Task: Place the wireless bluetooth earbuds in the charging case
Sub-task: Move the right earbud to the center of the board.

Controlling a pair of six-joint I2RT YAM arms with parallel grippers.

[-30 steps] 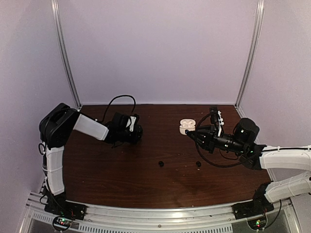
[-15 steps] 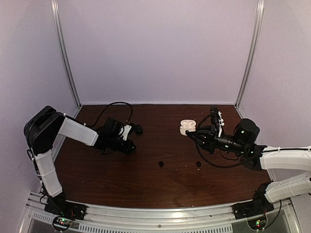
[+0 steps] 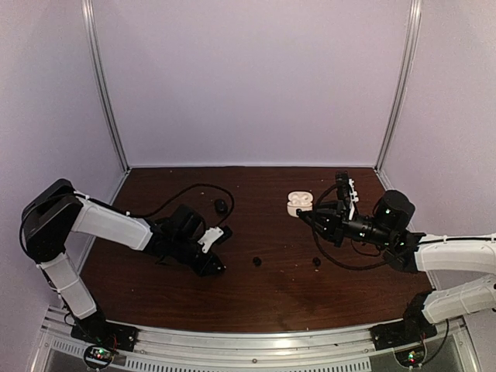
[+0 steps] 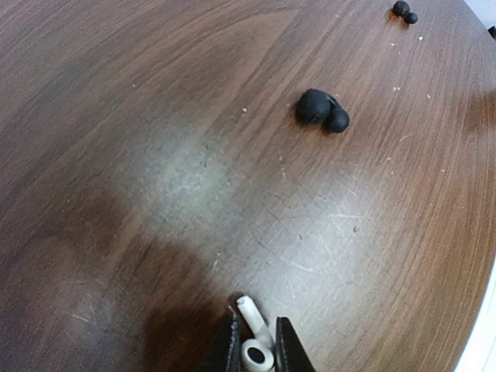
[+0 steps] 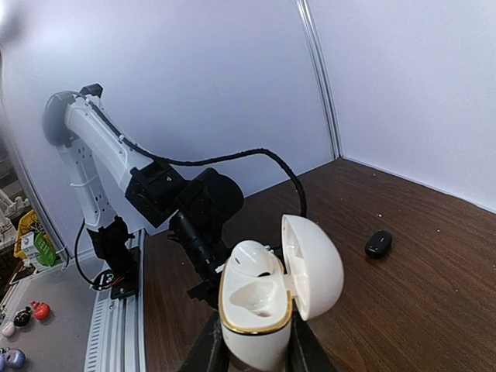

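Left wrist view: left gripper (image 4: 256,332) clamped on a white earbud (image 4: 256,355) low over the wooden table (image 4: 155,155), near black earbud (image 4: 322,109) ahead, far black earbud (image 4: 404,10) well beyond; right gripper (image 5: 254,346) pinches the white charging case (image 5: 260,298), lid open.

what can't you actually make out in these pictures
white earbud in the left jaws: left wrist view, the bottom edge cuts it off; top view, too small.
inside of the white case in the right jaws: right wrist view, white on white, the rim hides the sockets.
black case: open or shut, too small in right wrist and top views.
second white earbud: in no view.
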